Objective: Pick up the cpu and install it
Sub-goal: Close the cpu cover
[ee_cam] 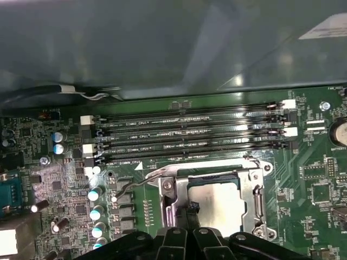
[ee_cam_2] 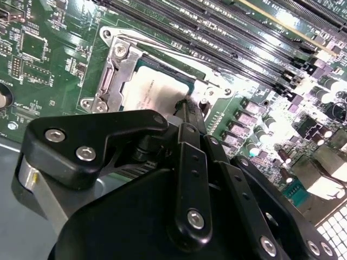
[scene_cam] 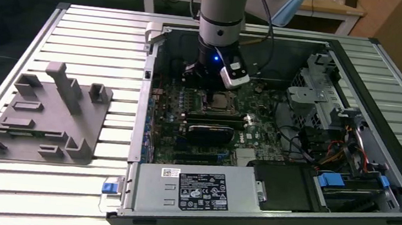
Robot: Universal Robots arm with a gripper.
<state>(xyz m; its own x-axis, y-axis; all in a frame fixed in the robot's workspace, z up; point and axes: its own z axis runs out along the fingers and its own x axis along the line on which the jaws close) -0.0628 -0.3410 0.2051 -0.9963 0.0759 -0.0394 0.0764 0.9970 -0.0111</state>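
Note:
The cpu (scene_cam: 221,99), a flat square chip with a silver top, lies in the metal-framed socket (ee_cam: 256,187) on the green motherboard inside the open computer case. It shows in both wrist views, cpu (ee_cam_2: 150,89) and cpu (ee_cam: 219,205). My gripper (scene_cam: 202,78) hangs straight over the socket. Its dark fingertips (ee_cam_2: 187,106) are together and sit at one edge of the chip, with the gripper (ee_cam: 190,209) holding nothing. The gripper's black body hides part of the socket in both wrist views.
Memory slots (ee_cam: 190,135) run alongside the socket. A wire lever (ee_cam: 135,184) sticks out beside it. The case wall (scene_cam: 149,74) stands close on the exterior view's left. A grey fixture tray (scene_cam: 46,114) lies on the slatted table, left of the case. The power supply (scene_cam: 194,186) lies at the front.

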